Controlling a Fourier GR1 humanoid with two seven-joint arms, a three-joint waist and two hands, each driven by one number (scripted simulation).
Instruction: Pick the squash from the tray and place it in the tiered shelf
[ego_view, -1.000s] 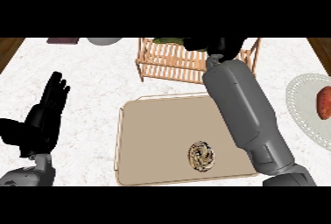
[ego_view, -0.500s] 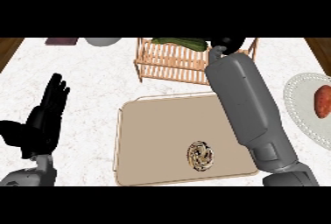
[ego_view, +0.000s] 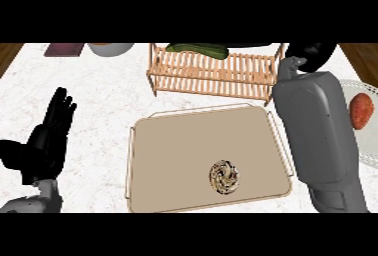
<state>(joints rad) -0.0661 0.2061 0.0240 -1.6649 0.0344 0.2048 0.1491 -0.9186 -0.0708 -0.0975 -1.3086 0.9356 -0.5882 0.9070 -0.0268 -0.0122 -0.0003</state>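
The squash (ego_view: 196, 48), dark green and long, lies on the top tier of the wooden slatted shelf (ego_view: 214, 75) at the counter's far side. My right hand (ego_view: 313, 53) is to the right of the shelf's upper corner, apart from the squash and partly cut off by the view's top. Its grey forearm runs down the right side just right of the tray. The beige tray (ego_view: 184, 135) lies in the middle, in front of the shelf. At the left my left hand (ego_view: 46, 140) rests open, fingers up.
A round swirled pastry (ego_view: 224, 176) lies on the tray's near right part. A white plate (ego_view: 367, 145) with a reddish food item (ego_view: 361, 111) sits at the right edge. A grey bowl (ego_view: 111, 48) and a dark red object (ego_view: 65, 49) stand at the far left.
My right hand has drawn away to the right from above the shelf, and the squash now lies uncovered on the top tier. The left hand has stayed put.
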